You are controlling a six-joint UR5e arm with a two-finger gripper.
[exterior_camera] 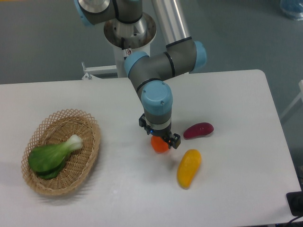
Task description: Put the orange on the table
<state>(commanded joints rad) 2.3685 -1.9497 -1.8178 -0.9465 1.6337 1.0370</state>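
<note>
The orange [159,145] is a small round bright-orange fruit at the middle of the white table [236,94]. My gripper [160,140] comes down on it from above and hides its top. The fingers stand on either side of the orange. Whether they press on it, and whether the orange rests on the table or hangs just above it, I cannot tell.
A yellow-orange mango-shaped fruit [189,168] lies just right and in front of the orange. A dark purple fruit [198,130] lies to the right of the gripper. An oval wicker basket [90,156] with a green bok choy [53,155] stands at the left.
</note>
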